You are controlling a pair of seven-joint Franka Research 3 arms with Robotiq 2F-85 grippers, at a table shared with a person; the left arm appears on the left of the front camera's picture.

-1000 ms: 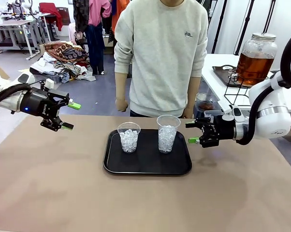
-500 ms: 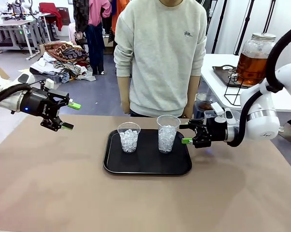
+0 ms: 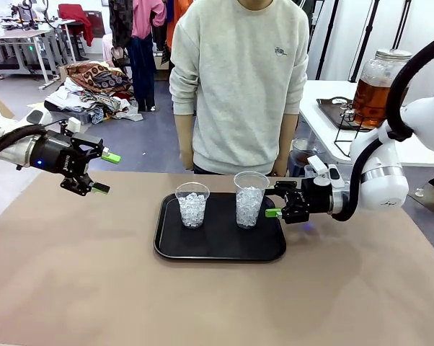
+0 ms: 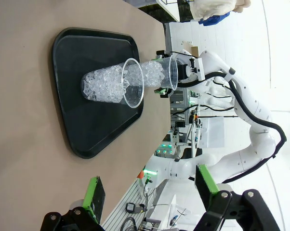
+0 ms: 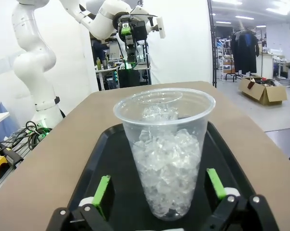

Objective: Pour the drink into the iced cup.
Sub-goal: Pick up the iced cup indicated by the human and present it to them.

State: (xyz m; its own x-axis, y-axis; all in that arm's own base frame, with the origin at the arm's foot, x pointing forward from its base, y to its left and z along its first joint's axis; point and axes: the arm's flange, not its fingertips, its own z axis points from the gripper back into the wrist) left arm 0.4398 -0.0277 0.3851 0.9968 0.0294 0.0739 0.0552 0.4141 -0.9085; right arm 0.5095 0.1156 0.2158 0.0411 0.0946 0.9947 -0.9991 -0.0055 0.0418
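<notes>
The front camera faces the person (image 3: 238, 86) across the worktop (image 3: 94, 288). The left wrist camera, rolled sideways, sees the tray (image 4: 77, 130) from afar; the right sits close to 1 cup (image 5: 166, 144). All 3 share the tray.

Busy workshop room.
Grey floor (image 3: 146, 137), heaped cloth (image 3: 94, 83) and hanging clothes (image 3: 141, 29) far left, white side table (image 3: 319, 128) far right.

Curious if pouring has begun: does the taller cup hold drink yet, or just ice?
Just ice: the taller cup stands upright on the black tray, packed with clear cubes, nothing amber.
</notes>
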